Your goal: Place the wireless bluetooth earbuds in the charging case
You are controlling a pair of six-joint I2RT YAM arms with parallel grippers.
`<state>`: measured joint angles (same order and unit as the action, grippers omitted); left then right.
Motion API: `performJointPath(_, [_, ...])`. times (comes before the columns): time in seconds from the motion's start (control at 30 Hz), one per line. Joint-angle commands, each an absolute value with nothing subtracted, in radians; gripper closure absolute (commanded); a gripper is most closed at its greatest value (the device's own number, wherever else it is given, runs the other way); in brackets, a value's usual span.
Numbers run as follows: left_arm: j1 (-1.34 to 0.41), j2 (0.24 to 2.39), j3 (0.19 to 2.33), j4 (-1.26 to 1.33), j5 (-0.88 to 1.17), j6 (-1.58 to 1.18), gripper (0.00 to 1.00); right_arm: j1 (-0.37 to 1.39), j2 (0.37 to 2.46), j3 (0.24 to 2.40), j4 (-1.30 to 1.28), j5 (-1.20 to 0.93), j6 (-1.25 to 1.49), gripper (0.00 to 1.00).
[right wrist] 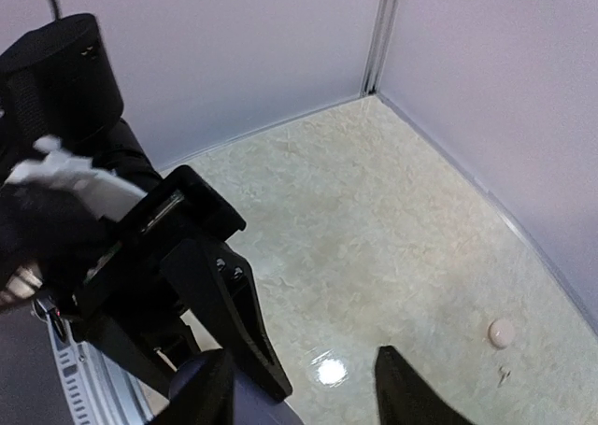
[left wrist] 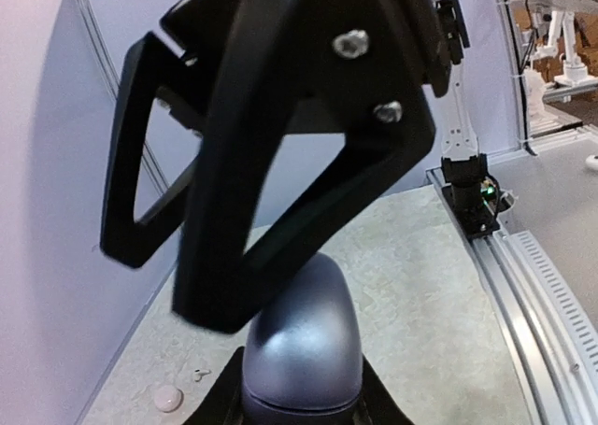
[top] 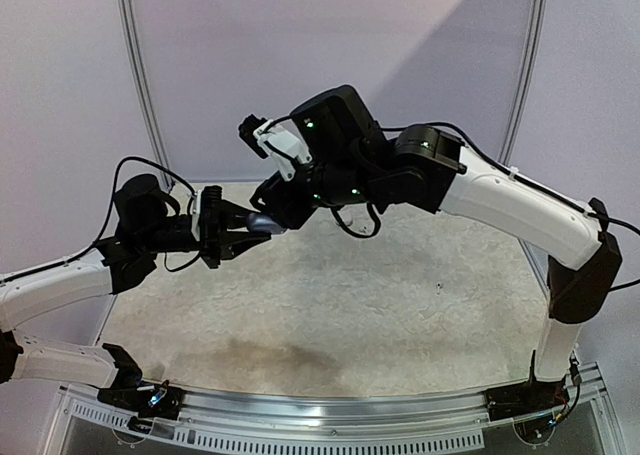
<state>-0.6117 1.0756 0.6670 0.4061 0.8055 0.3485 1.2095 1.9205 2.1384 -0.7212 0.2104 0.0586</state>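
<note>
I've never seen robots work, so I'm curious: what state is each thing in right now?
oval grey case: looks closed, held above the table.
left gripper: shut on the oval grey case.
right gripper: open, gripping nothing.
small pale round thing: lying loose on the table.

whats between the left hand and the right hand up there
The grey oval case, clamped in the left hand, with the right hand right at its free end; the left wrist view shows it best.
</note>
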Motion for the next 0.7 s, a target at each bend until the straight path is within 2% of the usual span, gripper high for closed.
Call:
performJointPath(0.0, [-0.612,1.074,0.676,0.520,0.825,0.001,1.00,1.191,1.740,1.991,-0.617,0.132,0.035,0.37])
performJointPath(0.1, [-0.605,1.071,0.680,0.626,0.819,-0.201,1.00,1.189,1.633,1.815,-0.509,0.044,0.011,0.28])
performJointPath(0.27, [-0.601,1.075,0.691,0.751,0.821,-0.335,1.00,1.189,1.502,1.637,-0.354,-0.104,0.011,0.27])
performJointPath(0.57, [-0.616,1.096,0.695,0.831,0.876,-0.355,1.00,1.136,1.564,1.670,-0.323,-0.174,0.002,0.32])
performJointPath(0.67, [-0.621,1.092,0.695,0.828,0.874,-0.354,1.00,1.121,1.591,1.710,-0.312,-0.217,0.039,0.37])
